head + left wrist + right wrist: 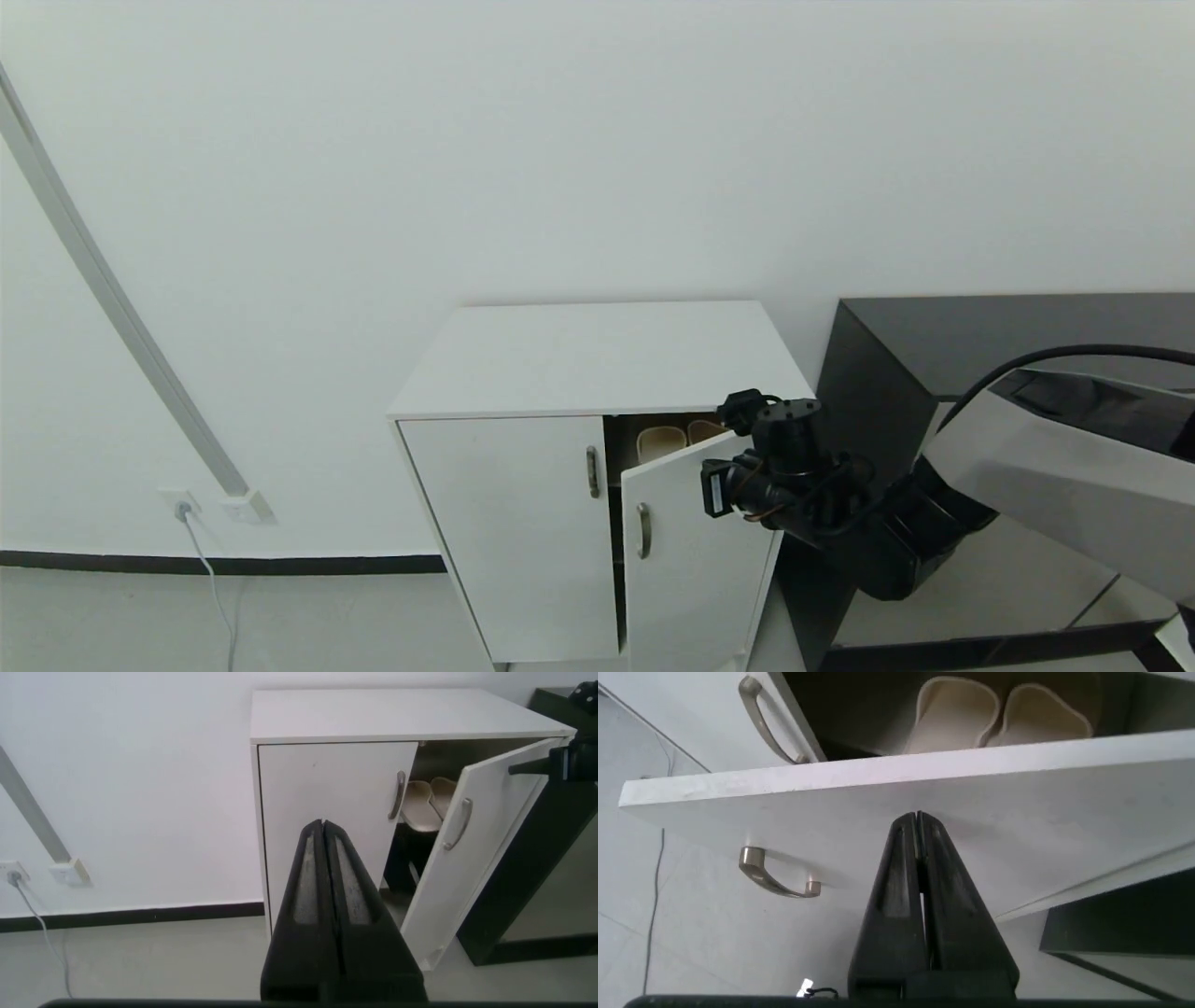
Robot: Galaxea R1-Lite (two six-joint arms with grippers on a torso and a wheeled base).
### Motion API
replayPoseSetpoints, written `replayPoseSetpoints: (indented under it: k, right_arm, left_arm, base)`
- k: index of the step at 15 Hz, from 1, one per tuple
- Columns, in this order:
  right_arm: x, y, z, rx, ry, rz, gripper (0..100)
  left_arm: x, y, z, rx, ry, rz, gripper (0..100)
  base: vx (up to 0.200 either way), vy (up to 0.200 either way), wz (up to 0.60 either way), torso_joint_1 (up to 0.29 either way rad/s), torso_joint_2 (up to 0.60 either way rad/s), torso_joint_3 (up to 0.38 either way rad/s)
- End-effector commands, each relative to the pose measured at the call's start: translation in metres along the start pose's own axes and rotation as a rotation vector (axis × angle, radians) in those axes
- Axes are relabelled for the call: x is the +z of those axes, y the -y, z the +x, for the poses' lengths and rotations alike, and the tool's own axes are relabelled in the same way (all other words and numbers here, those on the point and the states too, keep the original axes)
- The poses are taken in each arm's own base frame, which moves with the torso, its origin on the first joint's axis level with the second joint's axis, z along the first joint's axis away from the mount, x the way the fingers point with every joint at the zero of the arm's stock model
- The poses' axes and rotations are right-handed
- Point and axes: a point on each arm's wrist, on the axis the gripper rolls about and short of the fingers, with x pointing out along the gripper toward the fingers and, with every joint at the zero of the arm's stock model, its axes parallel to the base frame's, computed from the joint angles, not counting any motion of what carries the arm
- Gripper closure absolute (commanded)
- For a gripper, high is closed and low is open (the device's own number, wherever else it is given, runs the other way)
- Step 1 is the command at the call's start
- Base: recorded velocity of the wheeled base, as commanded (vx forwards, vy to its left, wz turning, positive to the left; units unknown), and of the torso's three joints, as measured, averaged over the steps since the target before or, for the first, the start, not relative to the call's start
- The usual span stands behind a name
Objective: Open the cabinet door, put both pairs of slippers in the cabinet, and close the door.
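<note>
The white cabinet (597, 359) stands against the wall; its left door (509, 532) is closed and its right door (695, 560) stands partly open. A pair of beige slippers (680, 437) rests on the upper shelf inside, toes up (957, 714) (430, 798). My right gripper (711, 485) is shut, its tips (918, 819) touching the right door's outer face just under its top edge, well to the hinge side of the handle (780, 873). My left gripper (322, 826) is shut on nothing, held back in front of the left door (327, 812).
A black cabinet (934, 355) stands right beside the white one, on the hinge side of the open door. A wall socket (182, 509) with a white cable sits low on the wall to the left. Grey floor (140, 961) spreads before the cabinet.
</note>
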Motion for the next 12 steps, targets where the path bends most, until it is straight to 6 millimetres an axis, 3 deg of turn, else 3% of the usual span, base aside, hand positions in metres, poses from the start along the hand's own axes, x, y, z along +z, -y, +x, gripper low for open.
replayPoseSetpoints:
  k: [1,12]
  right_arm:
    - [0.001,-0.001,0.01,-0.001,0.002,0.001,100]
    - [0.022,0.004,0.037,-0.019,0.033,-0.004,100]
  left_arm:
    - [0.0,0.0,0.0,0.0,0.0,0.0,100]
    - [0.0,0.0,0.0,0.0,0.0,0.0,100]
  base:
    - [0.0,0.0,0.0,0.0,0.0,0.0]
    - [0.0,0.0,0.0,0.0,0.0,0.0]
